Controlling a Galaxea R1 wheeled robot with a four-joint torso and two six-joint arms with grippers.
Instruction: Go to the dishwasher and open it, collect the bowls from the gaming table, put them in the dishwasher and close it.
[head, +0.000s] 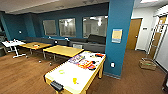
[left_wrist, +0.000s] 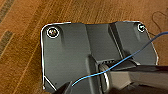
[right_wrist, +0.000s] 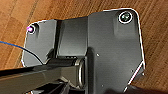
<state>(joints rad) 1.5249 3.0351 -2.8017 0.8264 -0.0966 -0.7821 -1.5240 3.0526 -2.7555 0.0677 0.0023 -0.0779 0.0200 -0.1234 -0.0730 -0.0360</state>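
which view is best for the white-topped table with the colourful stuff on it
The head view: the white-topped table stands whole beside the blue pillar, colourful items lying on it. Both wrist views look down at the wood floor and give nothing of it.

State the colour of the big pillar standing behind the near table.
Teal blue; the pillar shows best in the head view, with a pale poster on it.
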